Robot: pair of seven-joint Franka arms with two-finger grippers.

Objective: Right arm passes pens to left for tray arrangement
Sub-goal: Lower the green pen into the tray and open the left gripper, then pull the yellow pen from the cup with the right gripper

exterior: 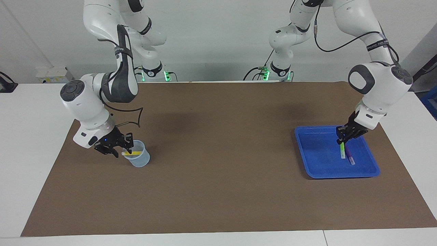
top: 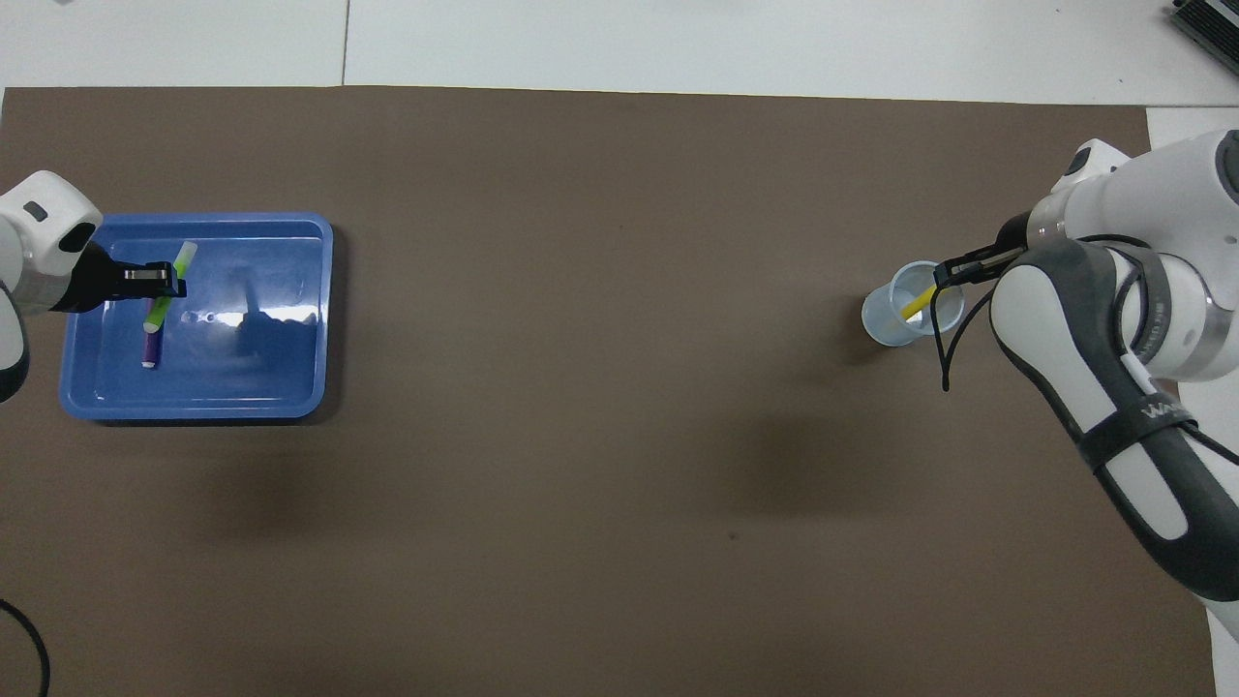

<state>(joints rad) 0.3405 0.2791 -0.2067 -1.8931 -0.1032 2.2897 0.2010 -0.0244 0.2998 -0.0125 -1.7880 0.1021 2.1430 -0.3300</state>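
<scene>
My left gripper [exterior: 344, 136] is over the blue tray [exterior: 302, 150], shut on the upper part of the green pen [exterior: 342, 150]. That pen hangs steeply, its pale lower end down by the purple pen [exterior: 350, 158], which lies flat in the tray. From overhead the left gripper [top: 163, 281], green pen [top: 172, 286] and purple pen [top: 150, 347] all sit in the tray [top: 290, 387], in the part toward the left arm's end. The right gripper [exterior: 122, 149] is at the pale end of the yellow pen [exterior: 134, 153], which leans out of the translucent cup [exterior: 140, 160].
A brown mat [exterior: 218, 153] covers most of the white table. The cup [top: 886, 324] stands alone toward the right arm's end. A black cable loop [exterior: 135, 116] hangs from the right wrist just above it.
</scene>
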